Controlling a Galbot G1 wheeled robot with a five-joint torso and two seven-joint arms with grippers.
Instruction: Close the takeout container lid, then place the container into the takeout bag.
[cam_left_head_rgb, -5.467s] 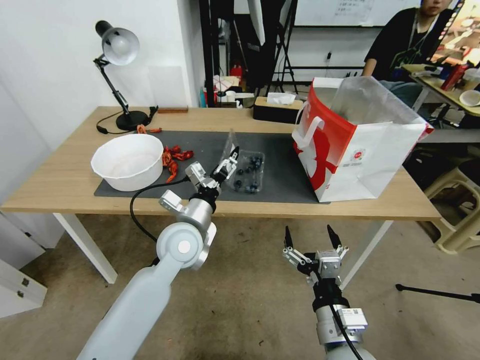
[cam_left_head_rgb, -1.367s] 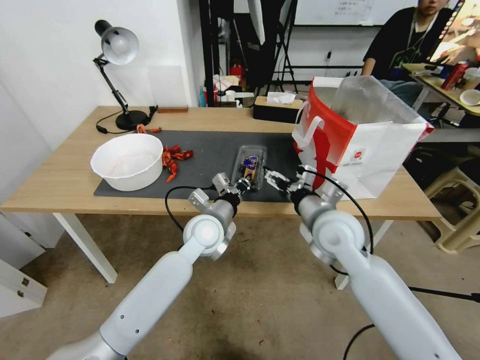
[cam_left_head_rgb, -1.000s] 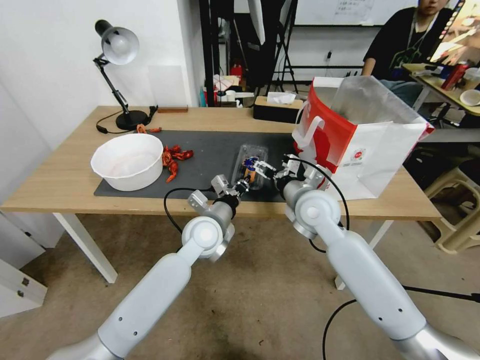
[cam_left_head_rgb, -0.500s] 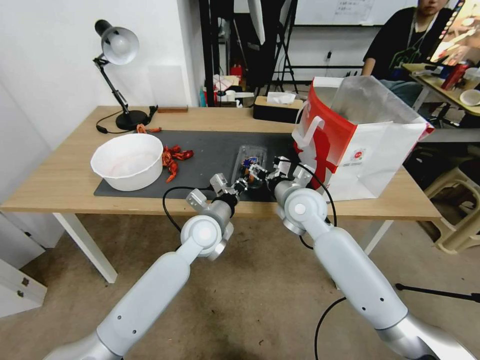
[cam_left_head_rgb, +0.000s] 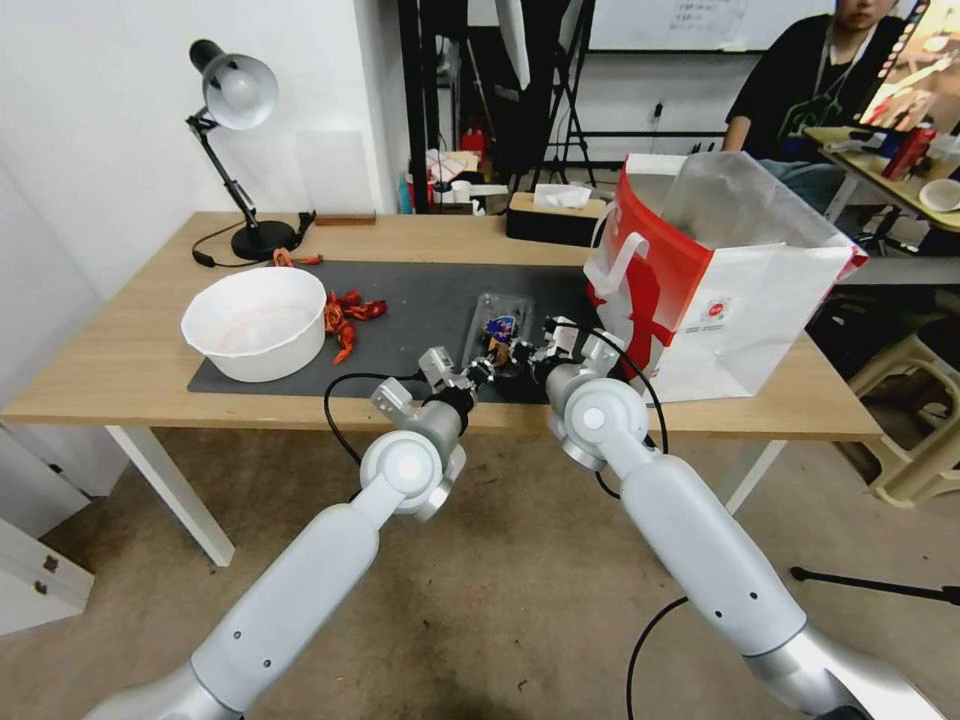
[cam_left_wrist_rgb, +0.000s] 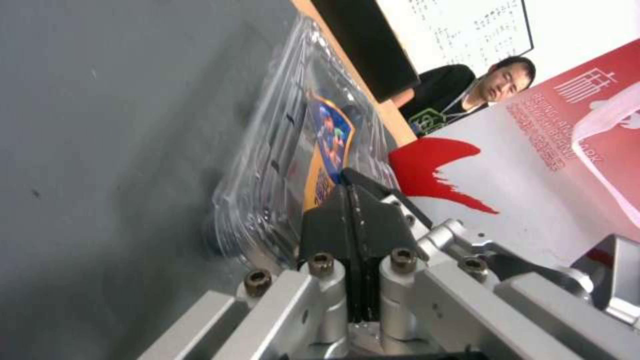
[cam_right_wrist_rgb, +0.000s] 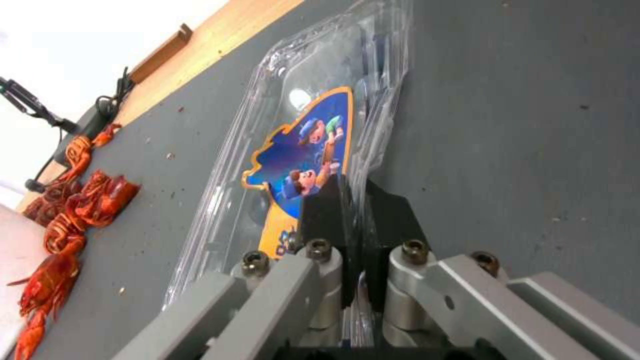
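The takeout container (cam_left_head_rgb: 497, 318) lies flat on the dark mat, a clear clamshell with its lid (cam_right_wrist_rgb: 300, 115) down; the lid carries a blue and orange cartoon sticker. My right gripper (cam_left_head_rgb: 520, 350) is at the container's near right corner. In the right wrist view its fingers (cam_right_wrist_rgb: 357, 195) are closing on the thin clear rim. My left gripper (cam_left_head_rgb: 483, 367) sits at the container's near end, and its black pads (cam_left_wrist_rgb: 350, 192) are pressed together against the plastic (cam_left_wrist_rgb: 280, 165). The takeout bag (cam_left_head_rgb: 740, 300) stands open just right of both grippers, white with a red side (cam_left_wrist_rgb: 533, 150).
A big white bowl (cam_left_head_rgb: 255, 320) stands at the mat's left end, with red crayfish (cam_left_head_rgb: 350, 315) beside it. A desk lamp (cam_left_head_rgb: 235, 100) and a tissue box (cam_left_head_rgb: 555, 215) are at the back of the wooden table (cam_left_head_rgb: 130, 360). A person sits behind the bag.
The lid stood open 5.5 s ago and now lies shut. My right arm came in from beyond the table edge, swung left to the container and is closing on its rim. The left gripper moved down and closed.
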